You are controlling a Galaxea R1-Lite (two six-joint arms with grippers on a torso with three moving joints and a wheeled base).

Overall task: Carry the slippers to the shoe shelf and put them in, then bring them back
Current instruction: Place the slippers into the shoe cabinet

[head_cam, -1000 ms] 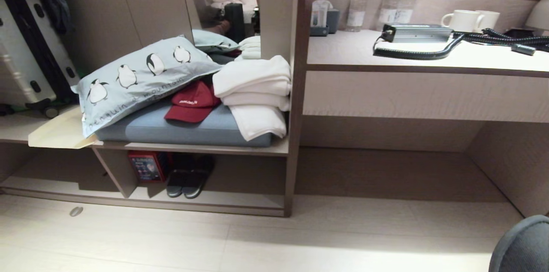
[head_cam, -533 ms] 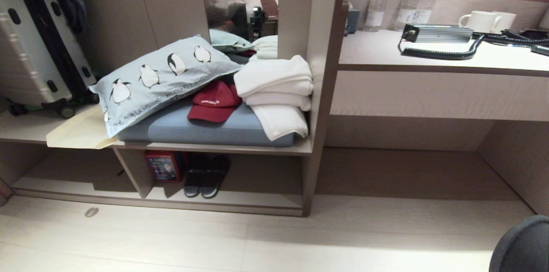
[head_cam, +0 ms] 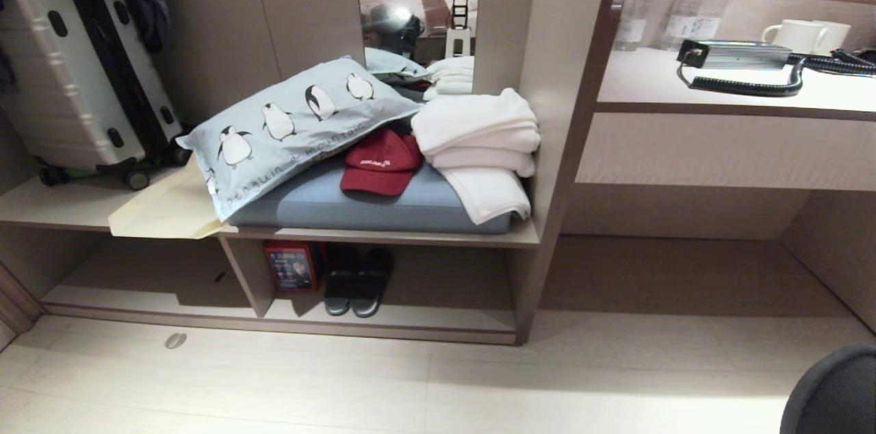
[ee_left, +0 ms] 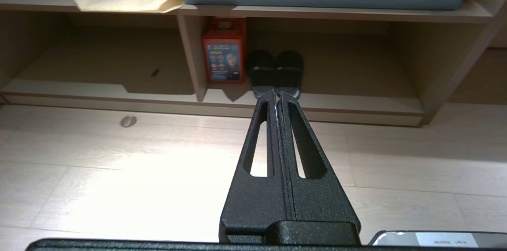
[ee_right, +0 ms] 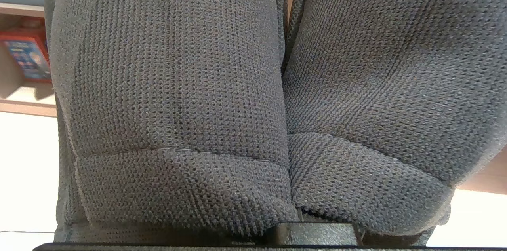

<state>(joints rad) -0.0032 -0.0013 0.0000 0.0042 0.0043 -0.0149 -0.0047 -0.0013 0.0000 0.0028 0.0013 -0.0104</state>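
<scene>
Our left gripper (ee_left: 276, 96) is empty, its jaws pressed flat together, and it points over bare floor (ee_left: 119, 172) toward the shelf (ee_left: 317, 106). Straight beyond its tips a dark pair (ee_left: 276, 73) already stands in the low cubby, and a red box (ee_left: 223, 55) stands just to one side of that pair, against the divider (ee_left: 194, 61). So the place directly ahead is taken, and the free space lies on the other side of the dark pair.

Our right gripper itself is hidden behind the slippers (ee_right: 253, 96), which fill the right wrist view. The jaws are closed on them; both hang side by side, touching, directly in front of the jaws. In the head view only a dark rounded edge shows at the lower right.

What could go wrong, we think:
- The cloth is soft, so one slipper may slide out while we drive.
- With the view blocked, we may push them into the dark pair or hit the raised base.
- Later we may bring back the wrong pair.
</scene>
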